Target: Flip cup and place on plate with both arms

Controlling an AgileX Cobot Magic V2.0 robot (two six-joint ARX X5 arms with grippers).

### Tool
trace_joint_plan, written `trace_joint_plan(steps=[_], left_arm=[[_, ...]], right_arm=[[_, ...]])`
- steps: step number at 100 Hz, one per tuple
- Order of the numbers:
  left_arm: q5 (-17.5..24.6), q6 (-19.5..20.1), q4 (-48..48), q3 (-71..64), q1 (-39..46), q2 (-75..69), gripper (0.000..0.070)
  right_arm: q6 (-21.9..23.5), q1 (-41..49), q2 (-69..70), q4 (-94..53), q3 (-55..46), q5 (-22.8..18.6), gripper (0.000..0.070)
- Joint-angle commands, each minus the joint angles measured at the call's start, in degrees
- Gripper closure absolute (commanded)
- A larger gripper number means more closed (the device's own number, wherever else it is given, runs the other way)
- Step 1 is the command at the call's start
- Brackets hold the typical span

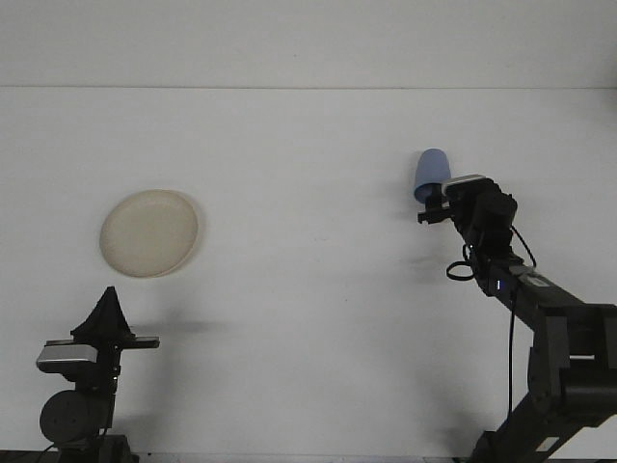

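Observation:
A light blue cup (431,170) lies on its side on the white table (308,289) at the right, its wide rim toward the near side. My right gripper (436,205) is stretched forward to the cup's near rim, open, with its dark fingers just in front of and partly covering the cup's lower edge. A cream plate (149,232) lies flat at the left. My left gripper (108,311) is at the near left edge, below the plate, shut and holding nothing.
The table's far edge meets a white wall (308,43) at the back. The right arm (540,309) runs from the lower right corner up to the cup, with a cable looped along it.

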Motion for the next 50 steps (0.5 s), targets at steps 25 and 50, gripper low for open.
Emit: trace_joint_plan(steps=[25,50], left_arm=[[-0.2,-0.2,0.6,-1.2,0.0,-0.1,0.0687],[-0.3,-0.2,0.5,-1.2,0.0,-0.1,0.0687]], right_arm=[[-4.1,-0.1,10.3,3.1,7.5,0.0,0.0233],[-4.1,-0.1,11.9,6.6,8.0,0.0,0.0654]])
